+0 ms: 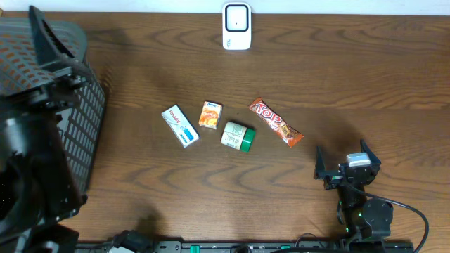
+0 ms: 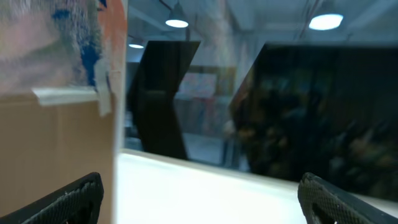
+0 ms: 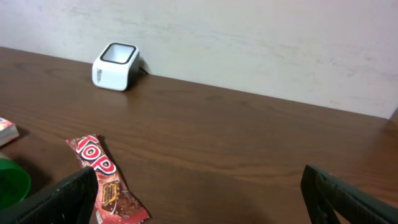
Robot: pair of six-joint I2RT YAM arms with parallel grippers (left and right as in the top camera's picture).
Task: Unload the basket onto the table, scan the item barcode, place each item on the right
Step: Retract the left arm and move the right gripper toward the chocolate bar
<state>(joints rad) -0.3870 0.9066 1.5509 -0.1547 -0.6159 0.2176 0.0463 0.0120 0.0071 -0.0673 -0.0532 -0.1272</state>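
The white barcode scanner [image 1: 237, 26] stands at the table's far edge, also seen in the right wrist view [image 3: 115, 66]. Mid-table lie a white-and-blue box [image 1: 180, 125], a small orange box [image 1: 210, 114], a green-capped jar [image 1: 238, 136] and a red TOP candy bar [image 1: 275, 121]. My right gripper [image 1: 341, 151] is open near the front right, empty, with the candy bar [image 3: 106, 180] just ahead of its left finger. My left gripper [image 2: 200, 183] is open and empty, raised at the left and facing away from the table.
A dark mesh basket [image 1: 84, 105] fills the left side, with the left arm's black bulk above it. A cardboard box [image 2: 56, 143] and a white ledge [image 2: 205, 180] appear in the left wrist view. Cables run along the front edge.
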